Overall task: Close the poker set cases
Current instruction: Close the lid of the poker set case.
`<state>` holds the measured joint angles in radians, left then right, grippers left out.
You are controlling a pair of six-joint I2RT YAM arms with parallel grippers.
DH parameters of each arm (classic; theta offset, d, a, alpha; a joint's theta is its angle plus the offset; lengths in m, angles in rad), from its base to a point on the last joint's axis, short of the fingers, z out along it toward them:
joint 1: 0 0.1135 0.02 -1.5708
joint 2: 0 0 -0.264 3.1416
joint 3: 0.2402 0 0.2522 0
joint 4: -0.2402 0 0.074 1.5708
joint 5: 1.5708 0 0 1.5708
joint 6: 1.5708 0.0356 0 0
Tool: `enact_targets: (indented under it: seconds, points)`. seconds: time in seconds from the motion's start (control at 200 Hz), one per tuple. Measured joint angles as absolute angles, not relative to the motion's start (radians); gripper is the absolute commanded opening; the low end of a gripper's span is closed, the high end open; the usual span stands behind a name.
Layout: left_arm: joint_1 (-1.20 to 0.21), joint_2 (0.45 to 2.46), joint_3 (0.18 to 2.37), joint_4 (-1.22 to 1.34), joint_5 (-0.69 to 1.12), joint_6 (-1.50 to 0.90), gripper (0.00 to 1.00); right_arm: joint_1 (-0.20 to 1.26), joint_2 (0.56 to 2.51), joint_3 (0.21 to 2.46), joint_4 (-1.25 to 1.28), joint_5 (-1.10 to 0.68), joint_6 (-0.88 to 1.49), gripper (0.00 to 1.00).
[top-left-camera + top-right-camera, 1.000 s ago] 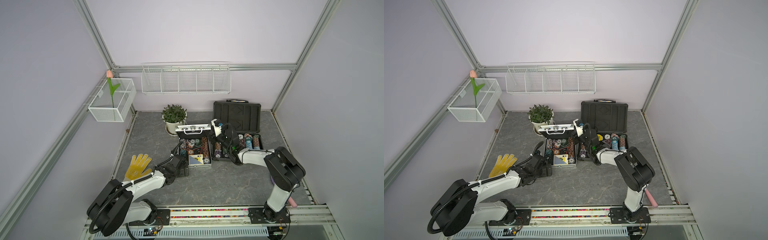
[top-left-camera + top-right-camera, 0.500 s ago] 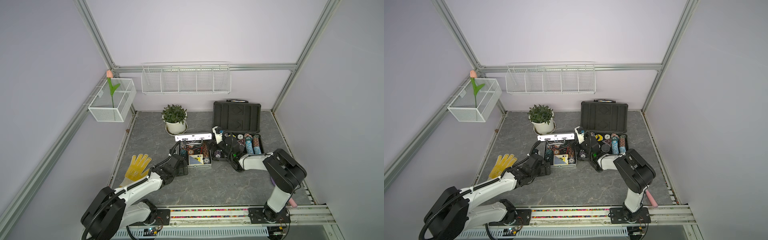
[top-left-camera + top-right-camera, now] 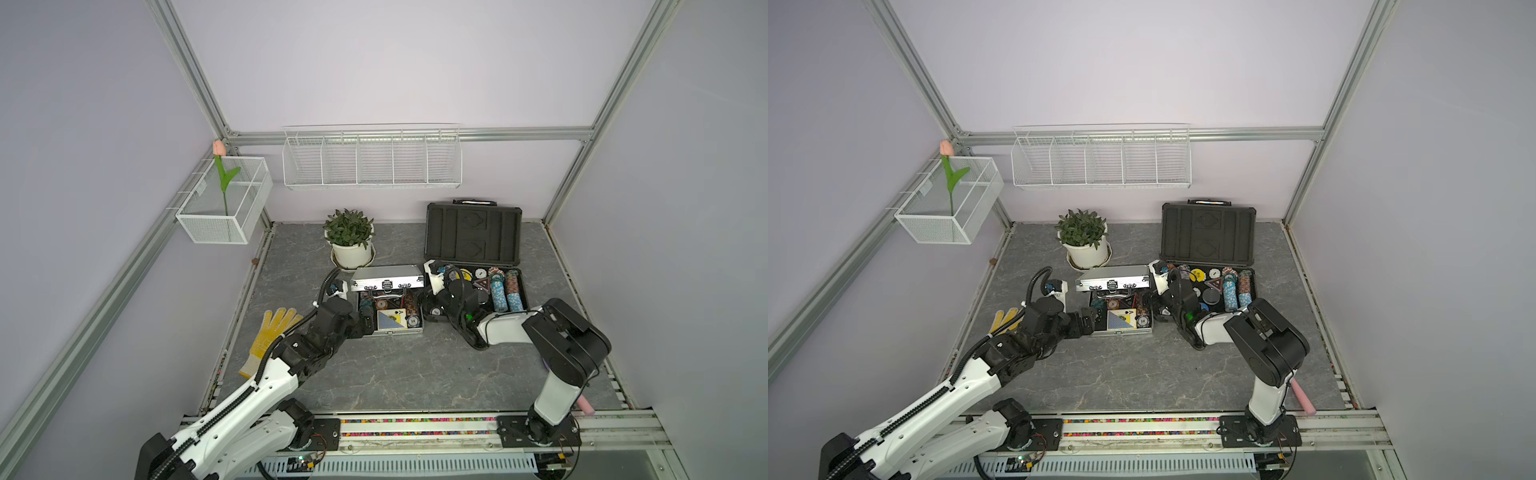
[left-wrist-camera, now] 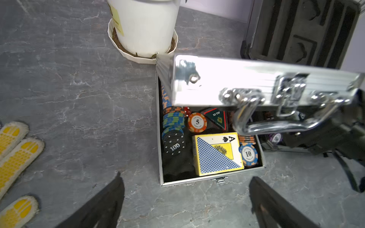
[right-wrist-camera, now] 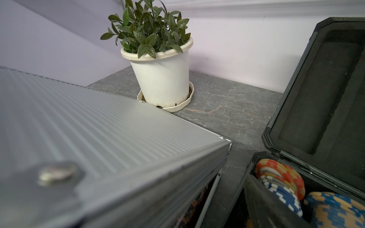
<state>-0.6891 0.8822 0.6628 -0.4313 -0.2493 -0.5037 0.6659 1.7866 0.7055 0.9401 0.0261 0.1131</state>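
Silver case [image 3: 386, 277] lid half open, potted plant [image 3: 351, 245] behind; dark-grey case [image 3: 473, 237] lid upright; left fingers [image 4: 110, 197] apart beside yellow glove [image 3: 270, 336]; right fingers [image 5: 266, 207]: spread wide

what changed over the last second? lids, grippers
The silver case lid swung down from about upright to a low tilt over its chips, not shut yet. The right gripper came down with it at the lid's right edge; it has opened and isn't holding on. The left gripper rose at the case's left front, still open. Unchanged: dark case wide open.
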Motion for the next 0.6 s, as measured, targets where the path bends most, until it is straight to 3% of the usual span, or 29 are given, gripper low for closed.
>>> enact_targets:
  seconds: [0.355,0.6]
  points:
    - [-0.69,0.91,0.706,-0.414,-0.265,-0.442,1.0,0.704,1.803,0.633,0.947,0.054,0.12,0.99]
    - [-0.689,1.048,0.795,-0.313,-0.285,-0.405,1.0,0.734,1.805,0.595,0.966,0.082,0.129,1.0]
